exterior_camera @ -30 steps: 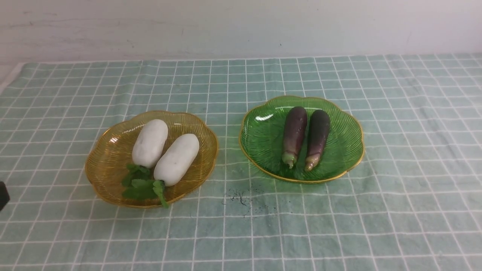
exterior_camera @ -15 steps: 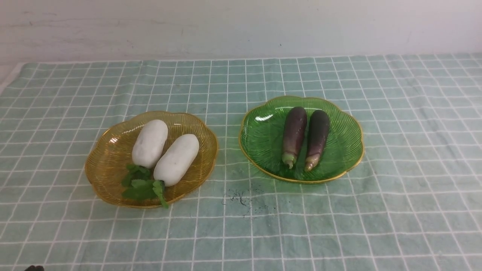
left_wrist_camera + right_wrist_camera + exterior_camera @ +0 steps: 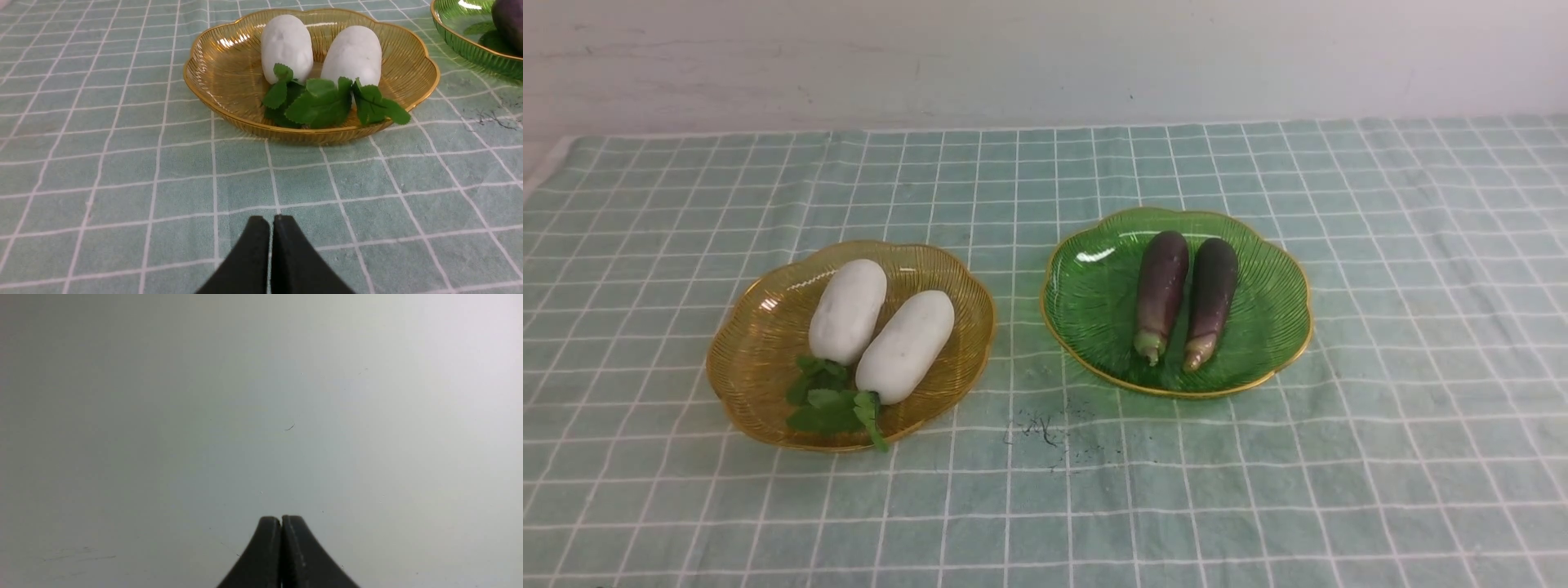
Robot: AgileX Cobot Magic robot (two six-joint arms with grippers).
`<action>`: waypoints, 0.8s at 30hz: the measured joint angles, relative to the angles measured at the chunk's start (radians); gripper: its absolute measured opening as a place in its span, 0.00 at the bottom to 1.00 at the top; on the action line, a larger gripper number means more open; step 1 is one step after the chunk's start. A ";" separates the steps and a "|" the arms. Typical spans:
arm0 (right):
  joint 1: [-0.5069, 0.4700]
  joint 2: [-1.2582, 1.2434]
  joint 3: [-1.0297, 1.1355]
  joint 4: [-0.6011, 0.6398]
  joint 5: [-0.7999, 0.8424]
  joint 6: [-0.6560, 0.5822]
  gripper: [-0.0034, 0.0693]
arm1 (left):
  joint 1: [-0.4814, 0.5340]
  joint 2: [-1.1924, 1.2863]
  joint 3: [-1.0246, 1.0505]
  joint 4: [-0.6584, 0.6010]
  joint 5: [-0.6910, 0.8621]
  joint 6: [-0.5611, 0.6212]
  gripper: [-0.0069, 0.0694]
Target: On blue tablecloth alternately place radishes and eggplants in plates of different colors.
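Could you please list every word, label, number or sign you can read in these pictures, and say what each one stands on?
There are none to read.
The amber plate, the green plate, the radishes and the eggplants carry no print or labels.
The blue tablecloth shows only white grid lines and a dark smudge, which is no lettering.
The right wrist view shows only a plain pale surface.

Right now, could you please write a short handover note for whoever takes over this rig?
Left gripper: shut, empty, low over the blue tablecloth near the amber plate.
Right gripper: shut, empty, facing a blank surface.
Both radishes lie in the amber plate; both eggplants in the green plate.
Done: all four sorted.
Left: nothing visible.
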 joint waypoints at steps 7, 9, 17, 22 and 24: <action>0.000 0.000 0.000 0.000 0.000 0.000 0.03 | 0.000 0.000 0.000 -0.001 0.002 0.000 0.08; 0.000 0.000 0.000 0.000 0.000 0.000 0.03 | 0.000 0.000 0.000 -0.001 0.002 0.000 0.08; -0.003 0.000 0.009 -0.070 0.026 -0.065 0.03 | 0.000 0.000 0.000 -0.001 0.002 0.001 0.08; -0.089 0.000 0.103 -0.151 0.089 -0.118 0.03 | 0.000 0.000 0.000 -0.001 0.003 0.001 0.08; -0.145 0.000 0.185 -0.167 0.102 -0.122 0.03 | 0.000 0.000 0.000 -0.001 0.003 0.001 0.08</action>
